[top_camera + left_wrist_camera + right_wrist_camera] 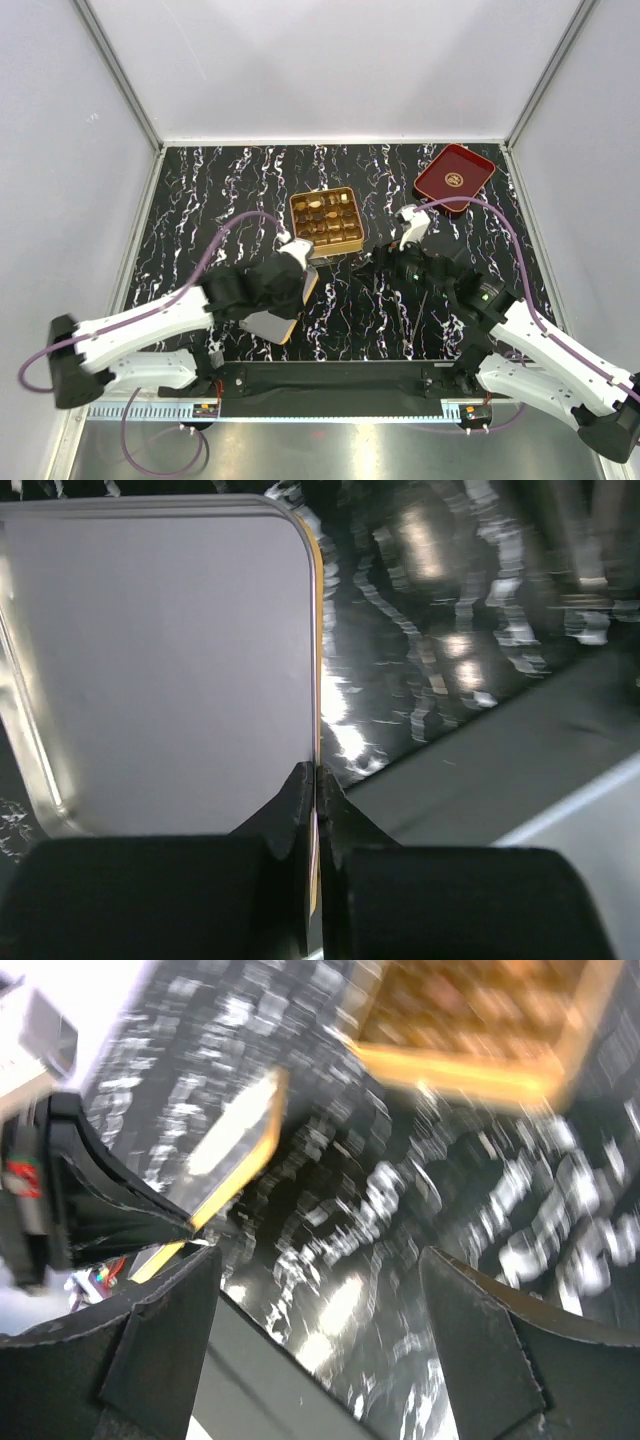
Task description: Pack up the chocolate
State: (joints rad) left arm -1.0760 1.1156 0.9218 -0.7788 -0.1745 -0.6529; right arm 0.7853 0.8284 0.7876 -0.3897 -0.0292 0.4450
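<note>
Chocolate (326, 217) fills the gridded gold tin (335, 248) at the middle of the surface (200, 200). The left jaws are clamped on the thin edge of the lid (160, 660), just near of the tin. The right jaws stand wide apart and empty, beside the tin's right side. Closing the tin looks like the step in hand: bring the lid level, square its corners over the rim and lower it straight. Dark surface lies open on the left; the red tray (478, 170) sits well apart at the far right.
</note>
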